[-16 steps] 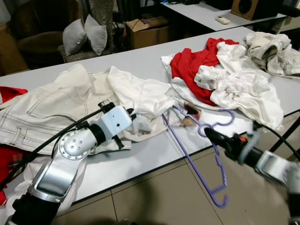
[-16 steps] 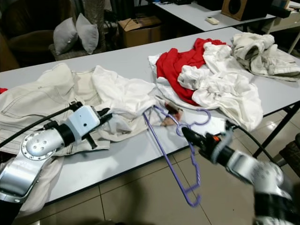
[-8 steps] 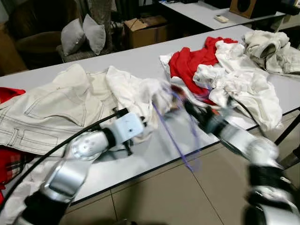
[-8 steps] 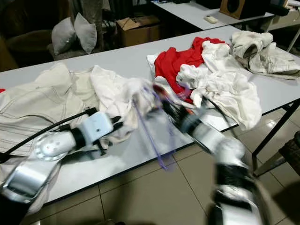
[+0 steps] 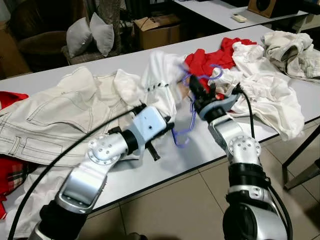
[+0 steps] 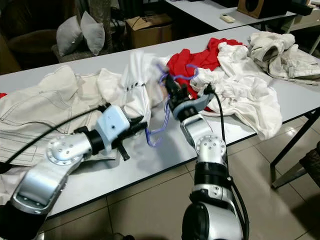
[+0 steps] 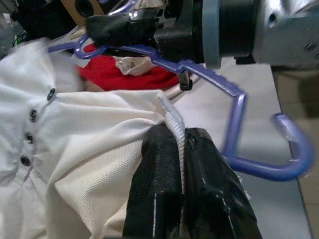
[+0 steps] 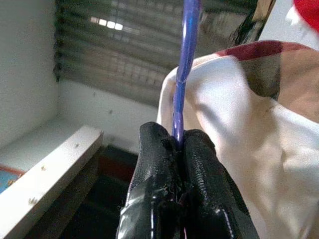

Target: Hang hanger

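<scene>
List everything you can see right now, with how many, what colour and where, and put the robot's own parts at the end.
hanger: one, purple, held up over the table's middle.
white buttoned shirt: one, lifted mid-table beside the hanger.
cream jeans: one pair, spread on the table's left.
red garment: one, in the pile on the right.
white clothes pile: several, right end of the table.
table: one, pale grey.
cushions: two, grey, on the chair behind.
cardboard box: one, brown, on the floor behind.
left gripper: jaws shut on the shirt's edge.
right gripper: jaws shut on the hanger.
</scene>
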Motion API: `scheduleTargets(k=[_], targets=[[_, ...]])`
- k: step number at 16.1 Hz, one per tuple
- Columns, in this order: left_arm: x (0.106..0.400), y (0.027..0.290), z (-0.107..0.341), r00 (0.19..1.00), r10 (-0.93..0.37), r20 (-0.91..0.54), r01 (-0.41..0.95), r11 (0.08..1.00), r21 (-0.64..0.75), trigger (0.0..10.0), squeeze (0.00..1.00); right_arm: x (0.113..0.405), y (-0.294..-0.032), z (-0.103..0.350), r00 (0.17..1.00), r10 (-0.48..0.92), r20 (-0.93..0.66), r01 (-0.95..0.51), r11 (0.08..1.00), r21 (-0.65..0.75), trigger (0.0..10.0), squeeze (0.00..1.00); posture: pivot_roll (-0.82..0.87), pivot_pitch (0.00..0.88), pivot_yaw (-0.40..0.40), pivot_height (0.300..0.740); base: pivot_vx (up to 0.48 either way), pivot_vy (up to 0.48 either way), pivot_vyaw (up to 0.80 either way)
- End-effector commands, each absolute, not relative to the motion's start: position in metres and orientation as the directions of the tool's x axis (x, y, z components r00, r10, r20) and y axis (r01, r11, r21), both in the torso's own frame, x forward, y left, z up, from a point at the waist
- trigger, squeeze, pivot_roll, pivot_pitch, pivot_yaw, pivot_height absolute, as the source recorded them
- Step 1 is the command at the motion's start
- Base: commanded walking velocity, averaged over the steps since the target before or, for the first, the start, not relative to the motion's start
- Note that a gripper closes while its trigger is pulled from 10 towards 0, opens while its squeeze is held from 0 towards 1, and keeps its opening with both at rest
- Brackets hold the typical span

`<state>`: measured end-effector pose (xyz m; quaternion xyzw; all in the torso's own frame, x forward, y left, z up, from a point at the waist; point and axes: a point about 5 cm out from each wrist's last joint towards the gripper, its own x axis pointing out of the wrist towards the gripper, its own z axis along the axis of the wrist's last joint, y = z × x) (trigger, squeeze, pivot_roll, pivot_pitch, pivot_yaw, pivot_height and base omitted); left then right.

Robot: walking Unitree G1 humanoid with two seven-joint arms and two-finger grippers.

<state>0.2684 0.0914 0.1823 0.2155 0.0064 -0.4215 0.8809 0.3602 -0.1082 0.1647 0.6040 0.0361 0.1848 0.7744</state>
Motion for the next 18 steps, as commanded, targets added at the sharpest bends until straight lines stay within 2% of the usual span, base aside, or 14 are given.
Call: scheduleTargets(k=[1, 5, 9, 11, 13, 16, 18], targets=[[0.267, 0.093, 0.189, 0.639, -0.748, -0.178, 0.750, 0.555, 0.360, 0.0, 0.00, 0.366, -0.108, 0.170, 0.945, 0.280, 0.167, -0.227, 0.197, 0.954, 10.0, 0.00, -0.12, 0.000, 0.082, 0.740, 0.000, 0.000, 0.00], [0.263, 0.105, 0.197, 0.658, -0.733, -0.171, 0.738, 0.582, 0.341, 0.0, 0.00, 0.374, -0.112, 0.162, 0.974, 0.213, 0.084, -0.133, 0.231, 0.964, 10.0, 0.00, -0.10, 0.000, 0.070, 0.740, 0.000, 0.000, 0.00], [0.255, 0.092, 0.202, 0.581, -0.799, -0.155, 0.801, 0.528, 0.284, 0.0, 0.00, 0.381, -0.110, 0.164, 0.983, 0.170, 0.076, -0.109, 0.195, 0.975, 10.0, 0.00, -0.09, 0.000, 0.065, 0.740, 0.000, 0.000, 0.00], [0.247, 0.079, 0.203, 0.496, -0.852, -0.169, 0.860, 0.455, 0.231, 0.0, 0.00, 0.387, -0.104, 0.168, 0.984, 0.161, 0.076, -0.107, 0.193, 0.975, 10.0, 0.00, -0.09, 0.000, 0.065, 0.740, 0.000, 0.000, 0.00], [0.249, 0.073, 0.206, 0.491, -0.858, -0.150, 0.863, 0.456, 0.217, 0.0, 0.00, 0.389, -0.101, 0.169, 0.985, 0.157, 0.067, -0.099, 0.205, 0.974, 10.0, 0.00, -0.09, 0.000, 0.064, 0.740, 0.000, 0.000, 0.00], [0.271, 0.063, 0.233, 0.570, -0.822, 0.011, 0.808, 0.563, 0.175, 0.0, 0.00, 0.388, -0.090, 0.163, 0.973, 0.229, 0.009, -0.101, 0.392, 0.915, 10.0, 0.00, -0.09, 0.000, 0.075, 0.740, 0.000, 0.000, 0.00], [0.277, 0.065, 0.250, 0.602, -0.792, 0.103, 0.782, 0.610, 0.124, 0.0, 0.00, 0.385, -0.091, 0.157, 0.968, 0.249, -0.021, -0.105, 0.483, 0.869, 10.0, 0.00, -0.10, 0.000, 0.083, 0.740, 0.000, 0.000, 0.00]])
